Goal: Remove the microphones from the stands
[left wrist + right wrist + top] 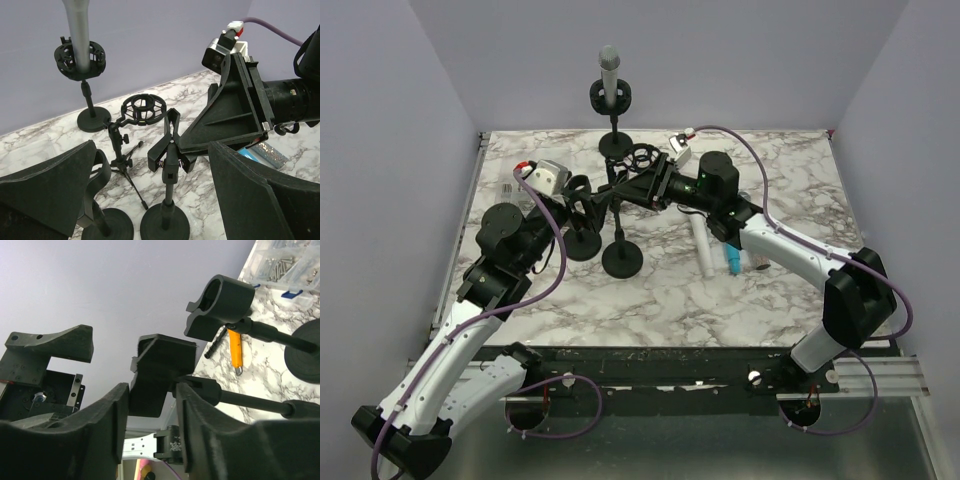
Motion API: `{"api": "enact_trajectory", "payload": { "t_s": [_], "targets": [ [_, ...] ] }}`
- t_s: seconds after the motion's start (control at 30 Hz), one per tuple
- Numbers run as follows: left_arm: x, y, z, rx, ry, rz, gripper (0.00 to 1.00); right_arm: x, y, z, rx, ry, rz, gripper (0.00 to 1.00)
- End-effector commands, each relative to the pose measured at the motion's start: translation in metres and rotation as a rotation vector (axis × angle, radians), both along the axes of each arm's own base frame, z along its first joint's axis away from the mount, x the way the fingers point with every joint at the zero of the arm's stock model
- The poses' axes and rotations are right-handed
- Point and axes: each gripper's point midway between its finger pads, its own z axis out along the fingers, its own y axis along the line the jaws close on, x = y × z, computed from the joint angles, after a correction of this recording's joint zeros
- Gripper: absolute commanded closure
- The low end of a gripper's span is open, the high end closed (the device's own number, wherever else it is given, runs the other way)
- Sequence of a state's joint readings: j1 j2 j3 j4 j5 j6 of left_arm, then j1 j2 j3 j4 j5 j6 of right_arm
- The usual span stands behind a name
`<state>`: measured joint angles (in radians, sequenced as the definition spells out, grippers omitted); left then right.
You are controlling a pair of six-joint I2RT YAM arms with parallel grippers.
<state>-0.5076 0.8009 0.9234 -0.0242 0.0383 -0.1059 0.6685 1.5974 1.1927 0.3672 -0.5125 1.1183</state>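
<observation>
Approach step: the microphone (609,62) sits untouched in its stand (615,143). Nearer than it, the right claw (151,392) pinches an empty clip (169,137) and the left claw (155,146) is spread. Next, I'd say, reach back.

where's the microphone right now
In the top view, the microphone stands upright in its stand at the far edge of the table, just left of centre.

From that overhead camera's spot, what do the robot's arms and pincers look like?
The left arm and right arm are white shells linked by chunky black joints, each trailed by a purple cable. The left gripper and right gripper end in two matte black wedge-shaped fingers, topped by a small silver-white camera box with a red plug.
</observation>
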Motion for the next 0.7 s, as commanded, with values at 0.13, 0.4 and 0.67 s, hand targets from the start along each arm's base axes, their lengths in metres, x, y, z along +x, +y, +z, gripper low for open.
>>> {"api": "enact_trajectory", "payload": {
  "t_s": [0.13, 0.4, 0.67],
  "targets": [
    [-0.001, 0.002, 0.003, -0.011, -0.014, -0.002, 0.02, 0.001, 0.002, -0.008, -0.018, -0.002, -0.024, 0.63],
    [-0.001, 0.001, 0.002, -0.012, -0.009, -0.005, 0.02, -0.006, -0.007, -0.043, -0.073, 0.047, -0.045, 0.70],
    [0.000, -0.001, 0.000, -0.012, -0.004, -0.010, 0.02, -0.014, -0.018, -0.099, -0.147, 0.129, -0.066, 0.70]
  ]
}}
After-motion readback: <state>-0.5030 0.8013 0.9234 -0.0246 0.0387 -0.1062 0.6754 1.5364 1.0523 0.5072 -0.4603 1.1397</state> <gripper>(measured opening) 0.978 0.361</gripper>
